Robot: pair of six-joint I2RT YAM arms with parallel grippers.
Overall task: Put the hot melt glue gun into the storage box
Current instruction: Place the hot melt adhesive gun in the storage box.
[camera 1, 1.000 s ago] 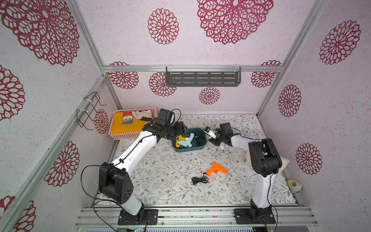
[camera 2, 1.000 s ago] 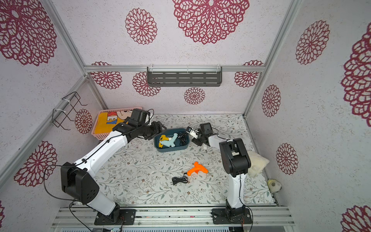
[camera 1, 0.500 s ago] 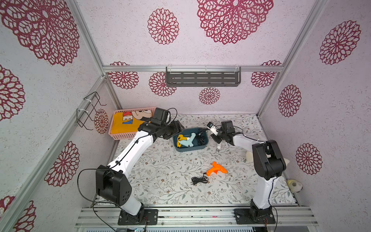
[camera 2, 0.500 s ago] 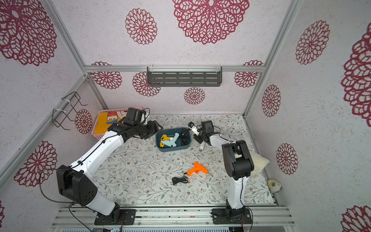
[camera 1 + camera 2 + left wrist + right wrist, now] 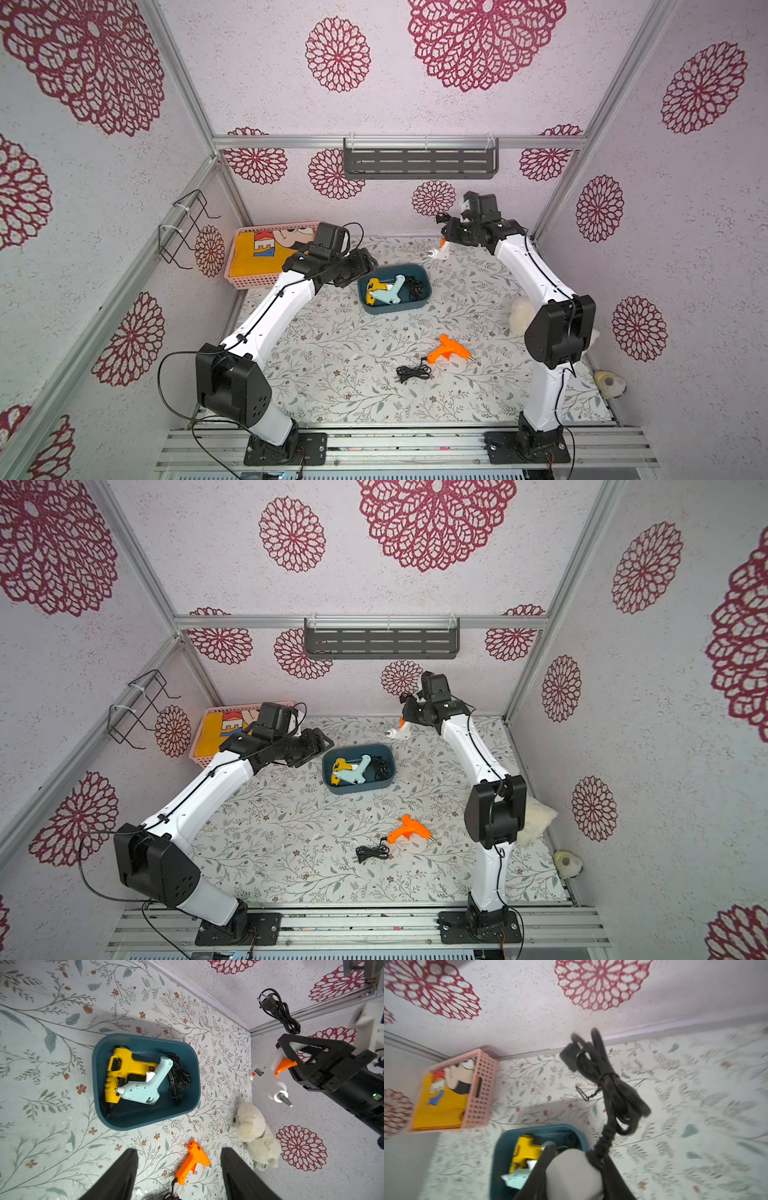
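The white glue gun (image 5: 268, 1076) is off the bench (image 5: 332, 365), held in the air near the back wall, just past the far right corner of the storage box (image 5: 395, 309) and not over its opening. The right end effector (image 5: 284, 1057) is clamped on its handle, with the orange trigger showing beside the black fingers and the metal nozzle pointing away from the end effector. The gun's bundled black cord (image 5: 610, 1084) hangs loose from the handle end. The storage box sits on the bench towards the back, and it holds a yellow glue gun (image 5: 122, 1064), a light blue glue gun (image 5: 143, 1088) lying partly across it, and a coiled black cable (image 5: 178, 1078) against one wall. The left end effector (image 5: 368, 266) hovers just beside the box on its left, fingers apart and empty. An orange glue gun (image 5: 446, 349) lies on the bench nearer the front, well apart from the box, with its black lead (image 5: 413, 372) coiled next to it. A white plush toy (image 5: 255, 1134) lies by the right wall, and a pink lattice basket (image 5: 249, 282) with yellow contents stands in the back left corner.
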